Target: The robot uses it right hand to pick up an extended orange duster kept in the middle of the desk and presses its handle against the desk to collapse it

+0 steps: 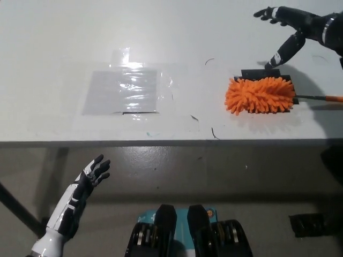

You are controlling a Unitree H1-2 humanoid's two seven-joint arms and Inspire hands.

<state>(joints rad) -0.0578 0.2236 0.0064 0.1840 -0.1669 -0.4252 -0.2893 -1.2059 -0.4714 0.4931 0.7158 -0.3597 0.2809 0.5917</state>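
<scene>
Duster (pixel 261 96) is what I'm watching: its fluffy orange head lies flat on the white desk (pixel 64 37), toward the right side and near the front edge, resting partly over a black patch (pixel 260 73) on the desktop. Its thin handle (pixel 319 98) runs out rightward from the head to the frame's edge, orange at the far end, so the long axis lies left to right with the head pointing left. My right hand (pixel 286 27) hovers above the desk behind the duster, released, fingers spread apart, grasping nothing and clear of the mop head. My left hand (pixel 92 172) hangs below the desk's front edge at lower left, fingers apart and holding nothing. I see 1 clear plastic sheet (pixel 122 91) taped flat on the desk's left half, well apart from the duster. A few small dark marks dot the surface between sheet and duster. I see no containers on the desk.
</scene>
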